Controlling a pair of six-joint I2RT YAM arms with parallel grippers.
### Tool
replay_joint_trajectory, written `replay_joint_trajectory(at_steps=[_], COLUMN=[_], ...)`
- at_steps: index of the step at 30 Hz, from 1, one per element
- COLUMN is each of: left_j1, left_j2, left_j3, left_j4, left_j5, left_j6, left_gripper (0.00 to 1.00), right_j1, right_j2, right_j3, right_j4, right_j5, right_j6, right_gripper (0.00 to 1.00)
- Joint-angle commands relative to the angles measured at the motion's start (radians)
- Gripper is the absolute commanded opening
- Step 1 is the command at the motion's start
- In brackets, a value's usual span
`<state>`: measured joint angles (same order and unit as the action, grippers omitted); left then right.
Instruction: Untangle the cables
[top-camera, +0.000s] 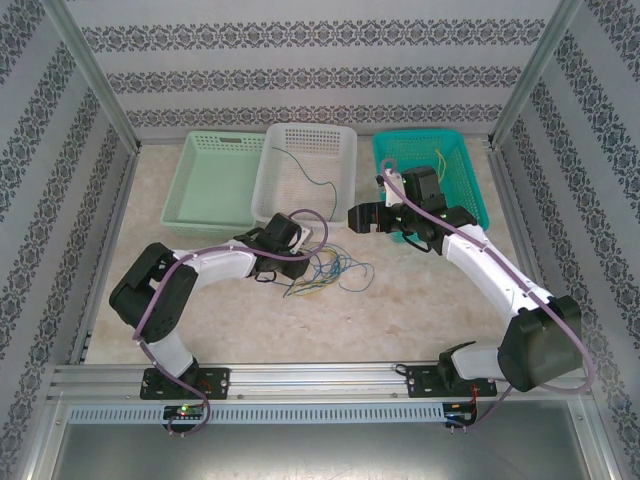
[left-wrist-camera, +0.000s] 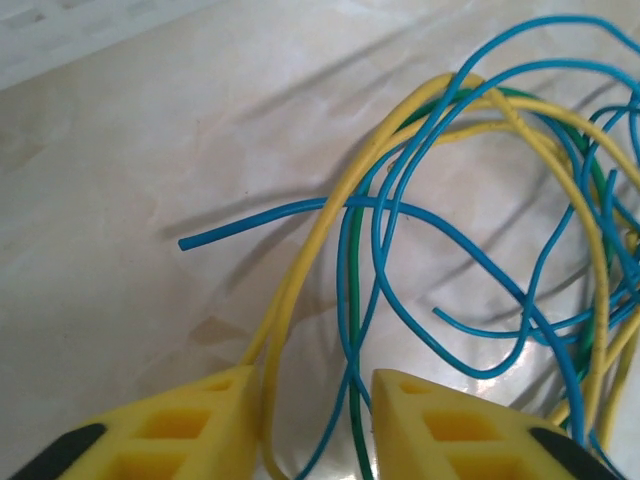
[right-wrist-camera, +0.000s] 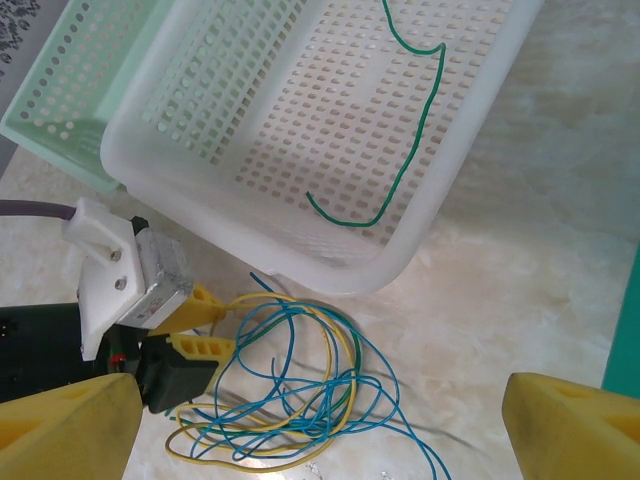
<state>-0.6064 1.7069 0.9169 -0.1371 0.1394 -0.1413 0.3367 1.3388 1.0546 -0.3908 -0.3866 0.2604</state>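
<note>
A tangle of thin yellow, blue and green cables (top-camera: 325, 270) lies on the table in front of the white basket (top-camera: 275, 185). My left gripper (left-wrist-camera: 315, 400) is at the tangle's left edge. Its yellow fingers (left-wrist-camera: 190, 430) stand apart, with a yellow, a blue and a green strand (left-wrist-camera: 350, 300) running loosely between them. The same gripper (right-wrist-camera: 215, 325) and tangle (right-wrist-camera: 320, 400) appear in the right wrist view. My right gripper (top-camera: 362, 217) hovers above and right of the tangle, wide open and empty, its fingers (right-wrist-camera: 60, 425) at the frame's lower corners.
One green cable (right-wrist-camera: 415, 150) lies in the white basket (right-wrist-camera: 470, 190). A yellow cable (top-camera: 440, 158) lies in the teal basket (top-camera: 478, 190) at the back right. A light green basket (top-camera: 200, 190) stands at the back left. Patterned walls enclose the table.
</note>
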Motion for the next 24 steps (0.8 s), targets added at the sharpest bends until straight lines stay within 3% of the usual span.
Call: replay_joint_trajectory(at_steps=[1, 4, 7, 12, 24], left_j1=[0.013, 0.013, 0.013, 0.013, 0.008], left_j2=[0.013, 0.011, 0.000, -0.088, -0.412], left_j3=[0.019, 0.016, 0.016, 0.002, 0.045], left_j4=[0.025, 0.023, 0.017, -0.002, -0.154], left_j5=[-0.037, -0.049, -0.050, -0.056, -0.048], left_j6=[-0.003, -0.006, -0.010, -0.020, -0.003], left_gripper=[0.30, 0.26, 0.11, 0.00, 0.00], right_j1=[0.001, -0.001, 0.000, 0.001, 0.073], right_j2=[0.007, 0.004, -0.001, -0.009, -0.091], right_j3=[0.009, 0.011, 0.009, 0.000, -0.157], right_j4=[0.005, -0.001, -0.002, -0.001, 0.112], right_j5=[0.012, 0.016, 0.017, 0.017, -0.013], right_j6=[0.002, -0.001, -0.001, -0.004, -0.008], right_gripper=[0.93, 0.93, 0.93, 0.93, 0.93])
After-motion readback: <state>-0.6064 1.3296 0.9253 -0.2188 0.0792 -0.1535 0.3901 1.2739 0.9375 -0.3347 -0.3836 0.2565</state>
